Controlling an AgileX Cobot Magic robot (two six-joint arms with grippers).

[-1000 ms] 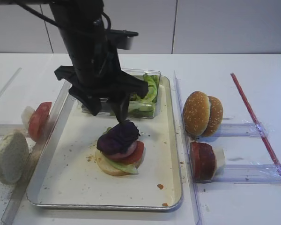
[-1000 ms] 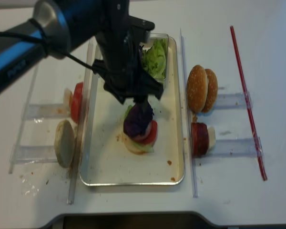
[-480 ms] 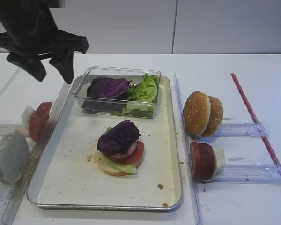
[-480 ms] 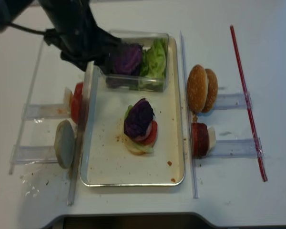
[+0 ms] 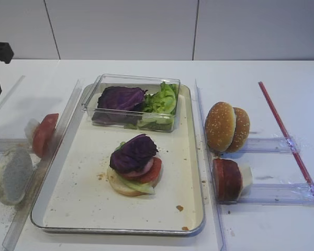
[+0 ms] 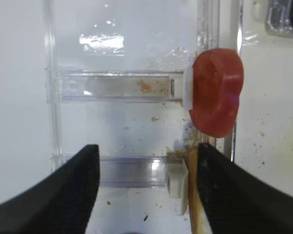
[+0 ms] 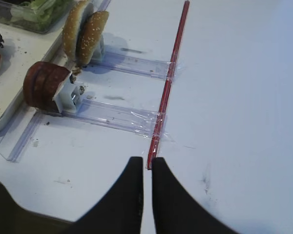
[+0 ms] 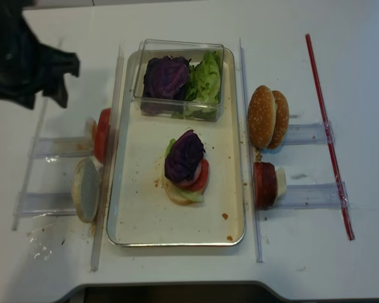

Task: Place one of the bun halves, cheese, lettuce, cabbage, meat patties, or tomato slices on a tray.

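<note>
On the white desk, the large rectangular cream-coloured tray with a silver metal rim fills the lower centre of the high view. Near its middle sits a stack: a pale bun half at the bottom, bits of green lettuce, a bright red tomato slice, and a dark purple wrinkly cabbage leaf on top.

At the tray's far end, upper centre of the frame, stands a small clear plastic box holding more purple cabbage on the left and bright green frilly lettuce on the right.

Right of the tray, clear plastic holders keep two golden sesame-seeded bun halves upright, with round pinkish-brown meat patties nearer. Left of the tray, another holder carries red tomato slices and a pale flat-faced bun half.

The left end effector hangs at the upper left, fingers apart and empty, above the tomato holder. The right end effector has its fingers together, over bare desk beside a red strip.
</note>
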